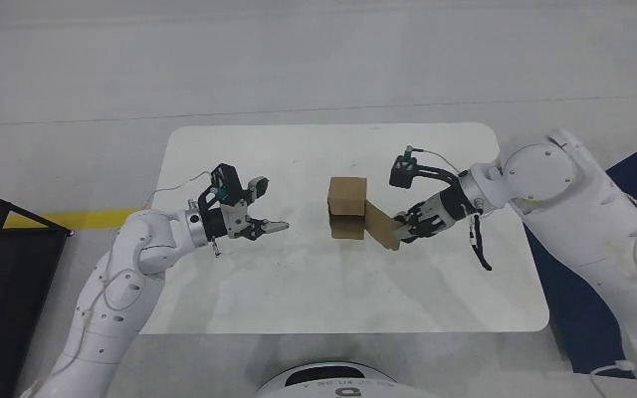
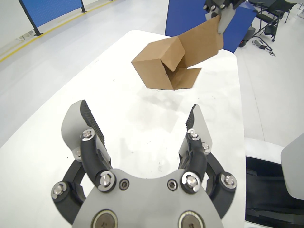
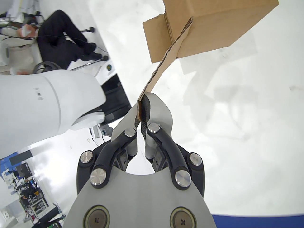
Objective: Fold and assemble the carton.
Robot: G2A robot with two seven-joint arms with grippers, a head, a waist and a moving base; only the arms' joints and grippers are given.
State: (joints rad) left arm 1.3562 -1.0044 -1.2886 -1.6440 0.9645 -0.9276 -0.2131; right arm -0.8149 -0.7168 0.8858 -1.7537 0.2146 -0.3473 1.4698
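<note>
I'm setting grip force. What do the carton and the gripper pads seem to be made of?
Carton: brown corrugated cardboard, matte, judging by the layered cut edge of the flap held in the right gripper. Pads: black and ridged, probably rubber; the finger shells behind look like smooth light metal or plastic.

Carton (image 1: 347,204) at table (image 1: 299,289) ctr, betw. left gripper (image 2: 139,110) & right gripper (image 3: 142,105)

Bright, even, from overhead. Soft pale shadow beneath carton (image 3: 213,12) on white table (image 1: 299,289), diffuse at edges. Tabletop near washed out in right wrist view. Faint sheen on floor (image 2: 59,48). Straight lines bowed toward wrist-view edges.
</note>
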